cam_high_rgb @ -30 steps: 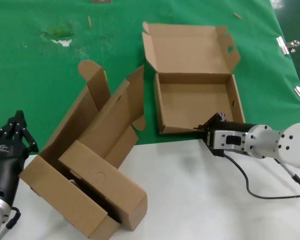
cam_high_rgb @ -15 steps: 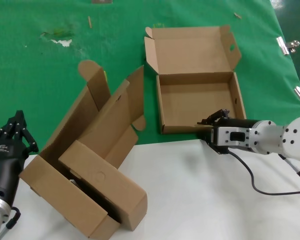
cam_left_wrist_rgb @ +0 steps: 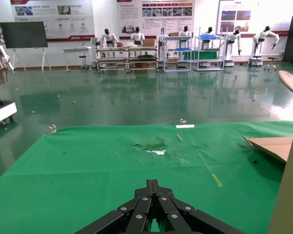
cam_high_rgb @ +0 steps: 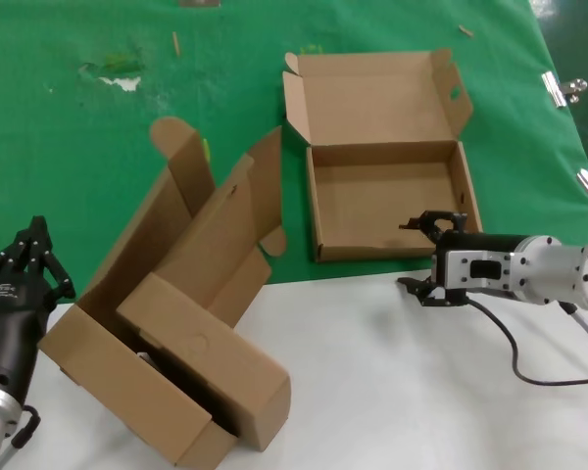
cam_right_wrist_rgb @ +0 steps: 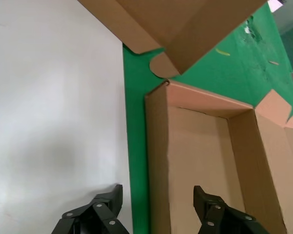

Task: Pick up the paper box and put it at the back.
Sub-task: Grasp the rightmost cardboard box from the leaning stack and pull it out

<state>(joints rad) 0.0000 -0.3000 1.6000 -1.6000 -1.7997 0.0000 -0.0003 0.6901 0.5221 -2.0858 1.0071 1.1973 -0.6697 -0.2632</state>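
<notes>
Cardboard paper box [cam_high_rgb: 387,201] front wall btwn open right fingers [cam_high_rgb: 428,221].

From my head camera, the paper box [cam_high_rgb: 390,201] lies open on the back [cam_high_rgb: 78,157], right of centre, its near wall along the cloth's front edge where the white tabletop [cam_high_rgb: 392,382] begins. Its lid lies flat behind the tray. My right gripper [cam_high_rgb: 426,257] sits at the box's near right corner, fingers spread, one finger over the tray's inside and the other in front of the wall above the tabletop. The two nested boxes [cam_high_rgb: 176,323] lie to the left, partly on the cloth and partly on the tabletop, close beside the paper box. My left gripper [cam_high_rgb: 24,259] waits at the far left, beside the nested boxes.
</notes>
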